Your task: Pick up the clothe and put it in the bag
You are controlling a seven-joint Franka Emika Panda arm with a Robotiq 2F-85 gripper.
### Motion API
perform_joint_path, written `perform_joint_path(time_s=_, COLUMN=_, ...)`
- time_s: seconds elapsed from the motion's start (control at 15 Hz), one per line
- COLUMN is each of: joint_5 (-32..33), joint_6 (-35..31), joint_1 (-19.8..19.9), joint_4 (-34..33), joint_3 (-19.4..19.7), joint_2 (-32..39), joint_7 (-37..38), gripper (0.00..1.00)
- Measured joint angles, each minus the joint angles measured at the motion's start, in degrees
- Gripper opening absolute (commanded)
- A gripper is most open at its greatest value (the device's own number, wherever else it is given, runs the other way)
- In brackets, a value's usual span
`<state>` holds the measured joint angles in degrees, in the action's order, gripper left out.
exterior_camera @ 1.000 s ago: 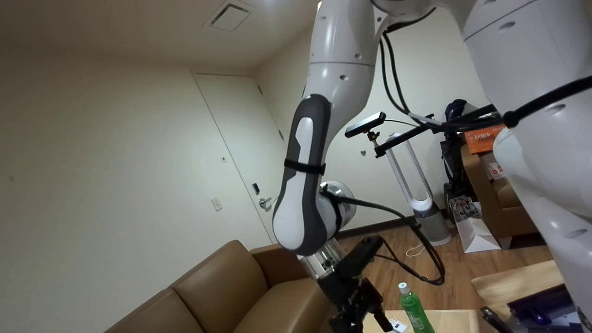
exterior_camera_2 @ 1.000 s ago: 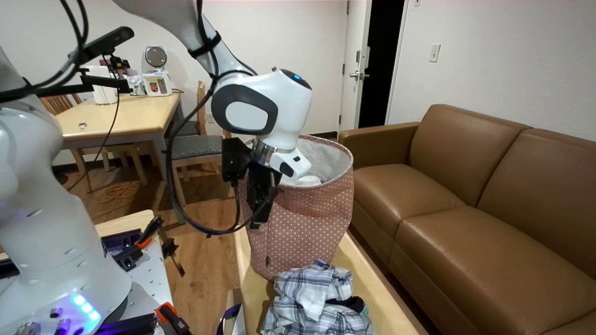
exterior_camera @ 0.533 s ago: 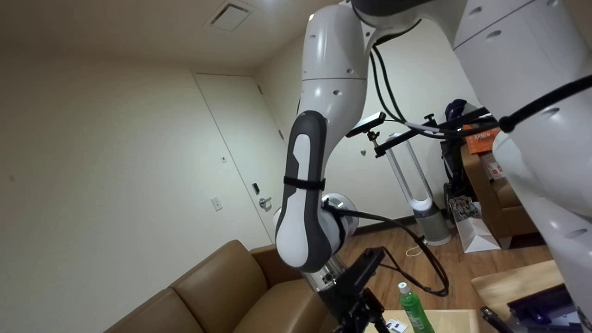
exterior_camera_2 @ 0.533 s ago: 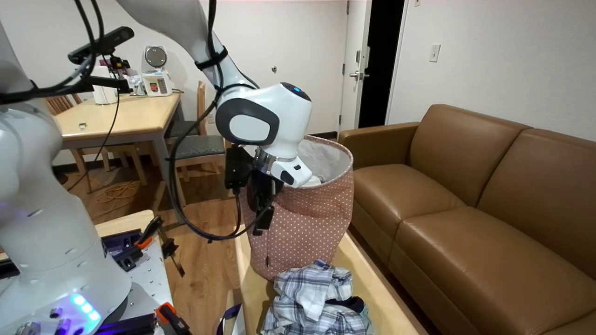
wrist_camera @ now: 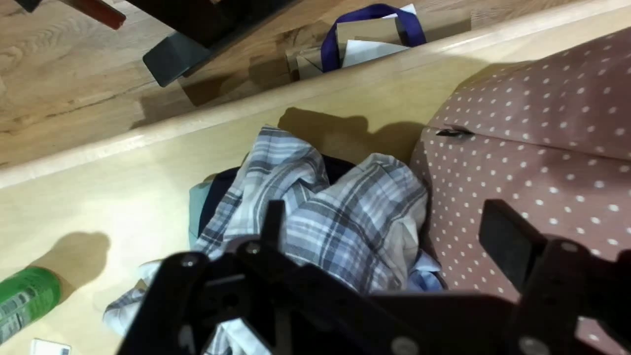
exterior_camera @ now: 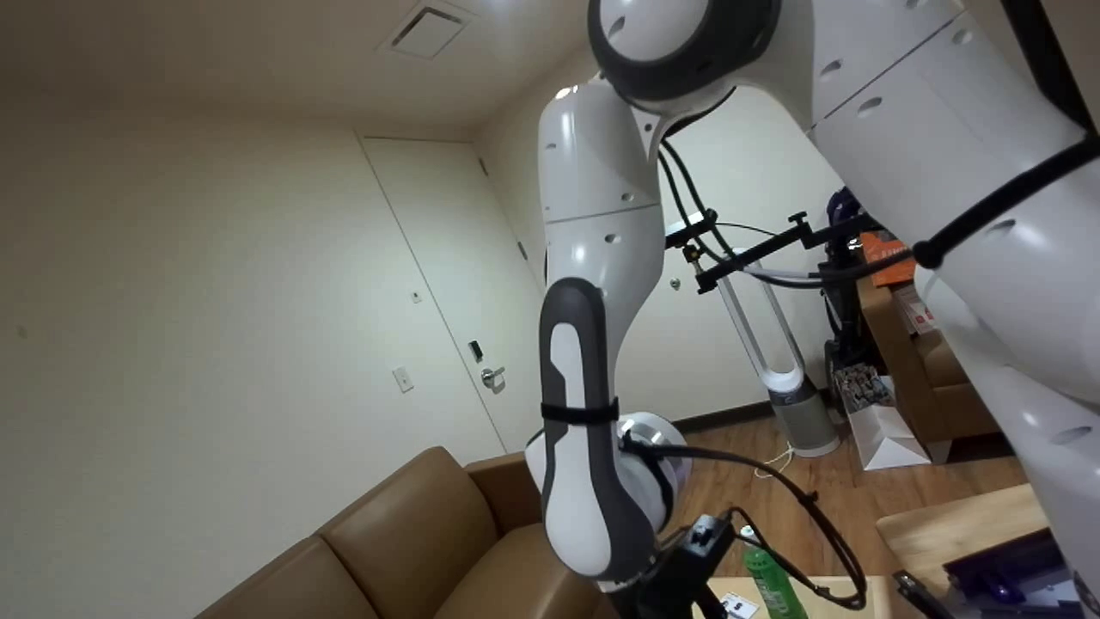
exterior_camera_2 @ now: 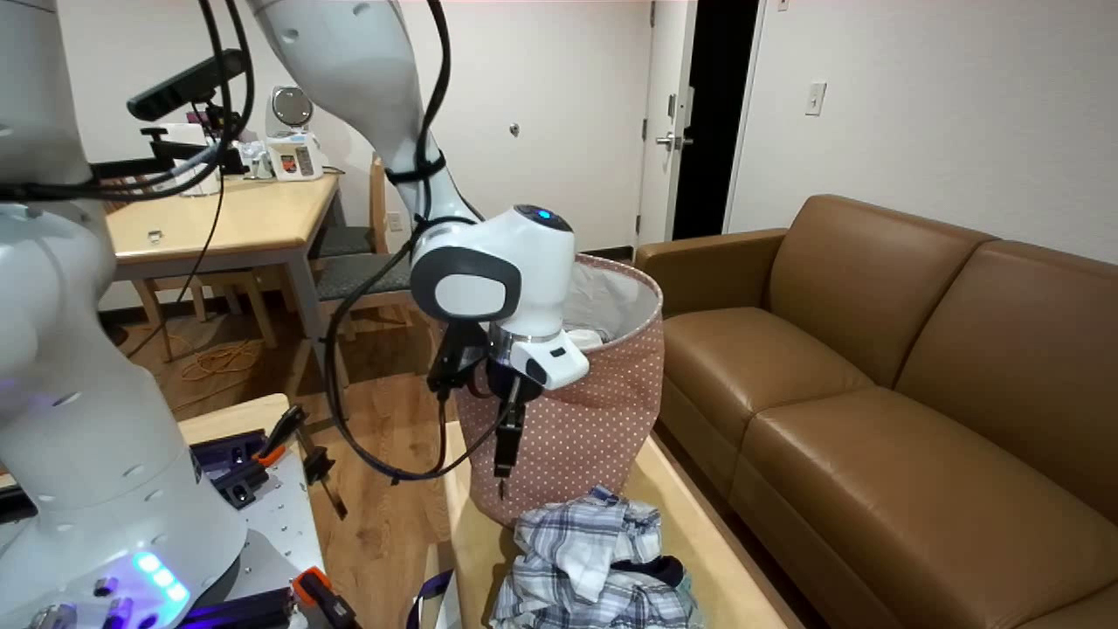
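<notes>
The cloth is a crumpled blue, white and grey plaid shirt (exterior_camera_2: 583, 546), heaped on the light wooden table against the bag's foot. It also shows in the wrist view (wrist_camera: 345, 222), with dark and teal cloth (wrist_camera: 213, 202) under it. The bag (exterior_camera_2: 568, 428) is a tall pink basket with white dots and a pale lining; something white lies inside. Its side shows in the wrist view (wrist_camera: 522, 172). My gripper (exterior_camera_2: 507, 459) points down in front of the bag, above the shirt. In the wrist view my gripper (wrist_camera: 389, 227) has its fingers wide apart with nothing between them.
A green bottle (exterior_camera: 772, 585) and a white card (exterior_camera: 737, 605) are on the table (exterior_camera_2: 721, 572); the bottle also shows in the wrist view (wrist_camera: 27, 298). A brown couch (exterior_camera_2: 838, 384) runs alongside. A paper bag with a purple handle (wrist_camera: 372, 37) stands beyond the table edge.
The arm and gripper have moved down in front of the bag, closer to the shirt, and the hand has turned somewhat. The shirt and bag have not moved.
</notes>
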<state>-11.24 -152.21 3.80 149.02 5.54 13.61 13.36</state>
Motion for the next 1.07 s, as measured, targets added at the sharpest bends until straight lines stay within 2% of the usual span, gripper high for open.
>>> perform_joint_path(time_s=0.4, joint_5=1.0, joint_6=-11.4, joint_1=-4.9, joint_4=-6.0, joint_3=4.1, joint_2=18.0, joint_7=11.9, gripper=1.0)
perform_joint_path(time_s=0.67, joint_5=0.4, joint_6=-12.6, joint_1=-8.0, joint_4=-11.6, joint_3=6.9, joint_2=26.3, joint_7=15.8, gripper=1.0)
perform_joint_path(time_s=0.93, joint_5=0.4, joint_6=-11.7, joint_1=-8.0, joint_4=-13.8, joint_3=6.8, joint_2=28.2, joint_7=15.8, gripper=1.0)
perform_joint_path(time_s=1.07, joint_5=0.4, joint_6=-14.8, joint_1=-9.1, joint_4=-13.1, joint_3=7.8, joint_2=28.2, joint_7=15.8, gripper=1.0)
